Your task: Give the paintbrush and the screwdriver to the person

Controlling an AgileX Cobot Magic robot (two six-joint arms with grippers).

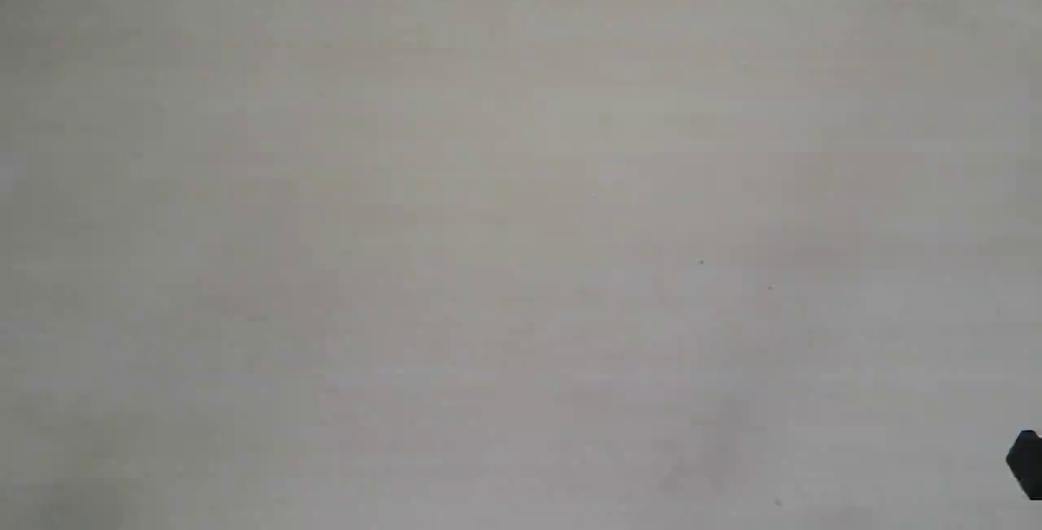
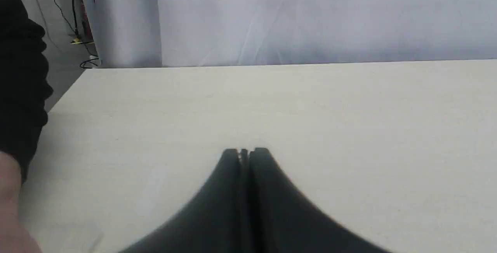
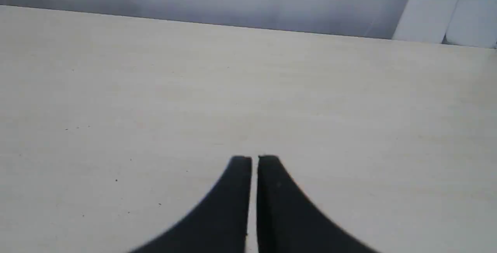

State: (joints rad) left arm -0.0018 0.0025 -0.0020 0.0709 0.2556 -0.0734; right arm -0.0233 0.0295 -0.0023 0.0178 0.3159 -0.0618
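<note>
Hovering low over a pale wooden table, both robot grippers are empty. In the left wrist view, the left gripper has its two black fingers pressed together, with nothing clamped between them. In the right wrist view, the right gripper has its fingers drawn together too, leaving only a thin slit that shows bare table. It also holds nothing.

Neither the paintbrush nor the screwdriver appears in any view. The exterior view shows only the tabletop and a small black shape at the lower right edge, likely part of the right arm, though too little shows to be sure.

At the edge of the left wrist view, the person's hand shows as a sliver of bare skin below a dark sleeve, beside the table. Whether that hand holds anything is cut off from view. A white curtain hangs behind the table.

With both tools gone and both grippers empty, the handover is probably complete. The pictures cannot confirm this, since neither tool is seen with the person.
</note>
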